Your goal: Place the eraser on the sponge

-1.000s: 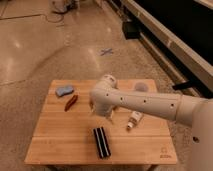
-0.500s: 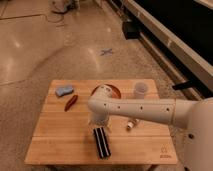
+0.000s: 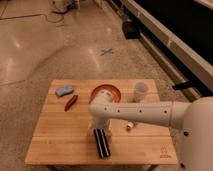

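While the gripper [image 3: 98, 127] hangs right at the far end of the eraser [image 3: 102, 144], it is open and isn't gripping it. The eraser lies flat at the front middle of the table [image 3: 55, 145]. The sponge [image 3: 64, 90] sits back-left, well apart. A corner mark [image 3: 162, 149], probably a logo, is unreadable.

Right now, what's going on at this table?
The robot's arm reaches across the wooden table, with its gripper at the far end of the eraser, which lies flat near the front edge. The sponge sits at a far corner, beside a red pepper toy, with nothing on it yet.
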`<state>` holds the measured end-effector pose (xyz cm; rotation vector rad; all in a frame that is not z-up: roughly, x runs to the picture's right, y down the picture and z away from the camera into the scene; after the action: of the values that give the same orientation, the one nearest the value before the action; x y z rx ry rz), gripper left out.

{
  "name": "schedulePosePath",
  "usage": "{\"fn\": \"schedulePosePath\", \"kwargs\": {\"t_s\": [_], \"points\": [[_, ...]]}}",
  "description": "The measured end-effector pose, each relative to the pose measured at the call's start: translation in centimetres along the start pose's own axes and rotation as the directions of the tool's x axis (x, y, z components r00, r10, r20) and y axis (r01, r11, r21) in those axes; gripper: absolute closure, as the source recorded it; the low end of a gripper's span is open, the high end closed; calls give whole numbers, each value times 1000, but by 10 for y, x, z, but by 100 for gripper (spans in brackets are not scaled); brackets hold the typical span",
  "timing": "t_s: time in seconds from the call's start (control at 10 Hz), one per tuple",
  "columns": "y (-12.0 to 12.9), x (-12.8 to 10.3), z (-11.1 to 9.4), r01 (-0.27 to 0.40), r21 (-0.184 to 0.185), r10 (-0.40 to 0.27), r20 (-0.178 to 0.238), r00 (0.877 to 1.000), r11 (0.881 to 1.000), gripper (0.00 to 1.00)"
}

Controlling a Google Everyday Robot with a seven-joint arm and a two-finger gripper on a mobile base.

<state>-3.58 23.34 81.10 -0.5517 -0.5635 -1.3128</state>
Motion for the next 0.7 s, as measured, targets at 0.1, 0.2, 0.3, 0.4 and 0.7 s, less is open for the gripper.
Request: {"fn": "schedulePosePath", "kwargs": {"t_s": [0.1, 0.2, 0.3, 0.4, 0.7], "points": [[2, -1, 4, 6, -10, -6, 3, 1000, 1000, 27], [3, -4, 7, 7, -25, -7, 15, 1000, 1000, 38], [2, -6, 8, 6, -33, -5, 27, 1000, 999, 46], [2, -7, 8, -1, -51, 3, 40, 999, 999, 59], [-2, -3, 1, -37, -83, 40, 40, 998, 996, 87]]}}
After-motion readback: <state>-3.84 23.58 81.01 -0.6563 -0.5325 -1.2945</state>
